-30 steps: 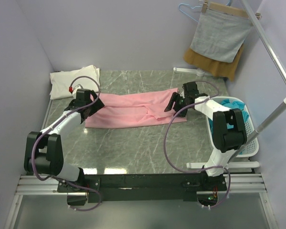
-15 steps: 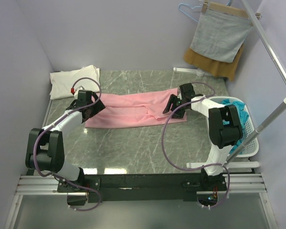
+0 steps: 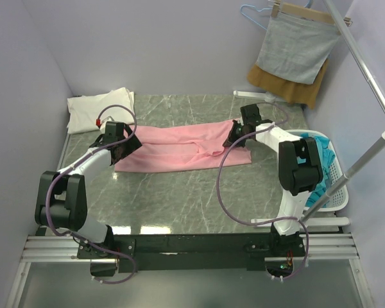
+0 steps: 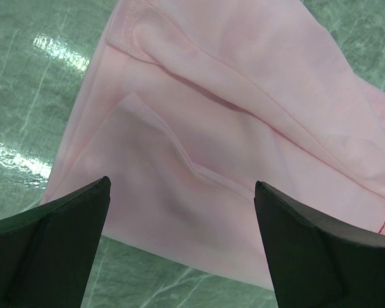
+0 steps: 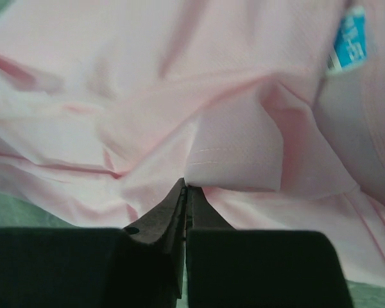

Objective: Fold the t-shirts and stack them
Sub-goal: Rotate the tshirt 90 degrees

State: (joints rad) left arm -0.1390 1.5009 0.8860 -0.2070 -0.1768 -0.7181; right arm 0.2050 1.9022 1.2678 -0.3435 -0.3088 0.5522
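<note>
Looks to be the grasping stage of a fold on the pink t-shirt point(image 3: 179, 149), spread lengthways on the table point(image 3: 179, 199) under and between both claws; judged early in the task, with this shirt not yet folded small or stacked; shut to a bare slit at the right gripper point(image 5: 185, 185), tips nipped at the stitched hem of a doubled-over flap just ahead, apparently with a thin layer caught, though hard to confirm; gaping at full width at the left gripper point(image 4: 181, 186), holding nothing, hovering over the shirt's other end with cloth directly below and ahead; calls next for opening the right to let go of the flap, the left staying open, then, once both ends are gripped, lifting them together and carrying them across without dragging; seen only from the right wrist: the blue-white neck label point(image 5: 348, 40), up and right of the tips; only from overhead: a cream-white folded shirt point(image 3: 96, 109) beyond the left claw, and teal shirts point(image 3: 308, 137) in a basket point(image 3: 339, 186) at the outer side of the right.
</note>
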